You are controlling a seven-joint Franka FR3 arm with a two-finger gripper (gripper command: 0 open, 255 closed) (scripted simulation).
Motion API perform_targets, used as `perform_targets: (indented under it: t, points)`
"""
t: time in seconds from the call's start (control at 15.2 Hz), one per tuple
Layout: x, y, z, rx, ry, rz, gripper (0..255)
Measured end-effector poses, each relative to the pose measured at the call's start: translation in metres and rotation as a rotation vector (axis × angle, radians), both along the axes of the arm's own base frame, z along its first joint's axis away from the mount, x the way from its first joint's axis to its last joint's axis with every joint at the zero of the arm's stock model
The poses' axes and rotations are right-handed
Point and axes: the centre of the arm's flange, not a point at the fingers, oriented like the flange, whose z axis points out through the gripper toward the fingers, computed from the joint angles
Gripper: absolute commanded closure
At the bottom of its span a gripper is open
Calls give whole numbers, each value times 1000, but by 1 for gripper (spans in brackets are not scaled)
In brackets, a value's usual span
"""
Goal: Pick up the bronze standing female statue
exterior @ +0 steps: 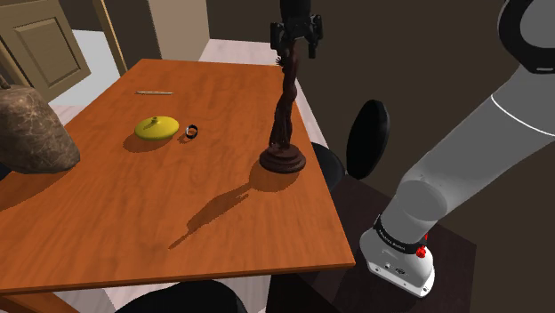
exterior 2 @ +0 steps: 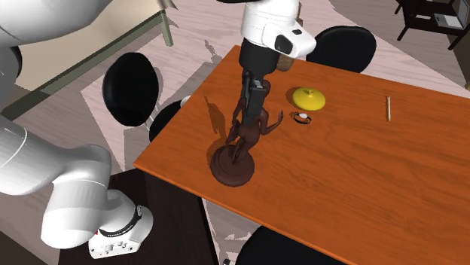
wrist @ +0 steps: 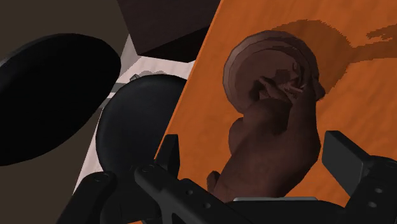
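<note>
A dark bronze-brown statue of a standing woman (exterior: 285, 116) on a round base stands upright on the orange wooden table (exterior: 178, 222), close to the table edge at the shoulder view's right. My black gripper (exterior: 293, 53) hangs straight above it, open, its fingertips level with the statue's head. In the second exterior view the gripper (exterior 2: 256, 98) reaches down over the upper part of the statue (exterior 2: 248, 134). In the wrist view the statue (wrist: 273, 140) rises between the two fingers of the gripper (wrist: 254, 143). A gap shows at one finger (wrist: 170, 149), and the other finger (wrist: 343, 159) is close beside the figure.
A yellow domed object (exterior: 157, 127), a small dark ring (exterior: 191, 132) and a thin stick (exterior: 154, 92) lie further in on the table. A brown rock-like lump (exterior: 31, 133) sits at the shoulder view's left. Black round chairs (exterior: 366, 133) stand just past the table edge near the statue.
</note>
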Motion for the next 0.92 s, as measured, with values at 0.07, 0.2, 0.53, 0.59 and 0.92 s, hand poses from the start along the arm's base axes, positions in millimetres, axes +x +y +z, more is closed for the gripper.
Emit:
perform_targets:
  t: [0.07,0.2,0.53,0.59,0.92]
  points:
    - [-1,1,0,-1,-12,-1,0]
    - [-3,4,0,-5,-38,-1,0]
    - [-3,8,-5,-5,-35,-2,255]
    - [-1,7,-5,-5,-29,-2,255]
    - [8,9,-5,-4,-16,-2,255]
